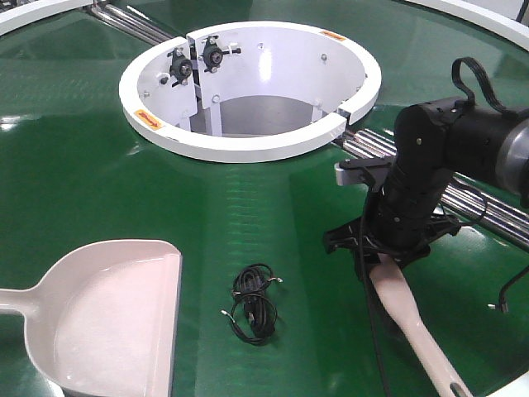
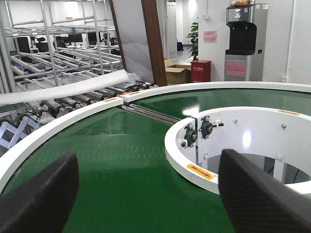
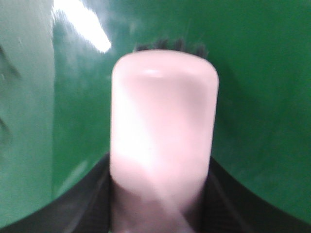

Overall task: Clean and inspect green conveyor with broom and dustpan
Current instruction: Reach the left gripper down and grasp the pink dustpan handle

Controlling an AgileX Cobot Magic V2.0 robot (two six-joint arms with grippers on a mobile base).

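Observation:
The green conveyor (image 1: 83, 165) fills the front view around its white ring hub (image 1: 248, 150). On the belt at lower left lies the cream-pink dustpan (image 1: 116, 314), its handle running off the left edge. My right gripper (image 1: 382, 248) is shut on the broom (image 1: 426, 343), whose handle trails toward the lower right. In the right wrist view the broom's pink back (image 3: 163, 121) sits between the fingers, with dark bristles (image 3: 170, 46) at its far end on the belt (image 3: 257, 97). My left gripper (image 2: 150, 204) is open above the belt (image 2: 126, 160), holding nothing.
A small black cable bundle (image 1: 254, 302) lies on the belt between dustpan and broom. Silver rollers (image 1: 467, 198) run behind the right arm. Beyond the outer white rim (image 2: 63, 128) stand roller racks (image 2: 58, 58), a red box (image 2: 200, 71) and a water dispenser (image 2: 243, 39).

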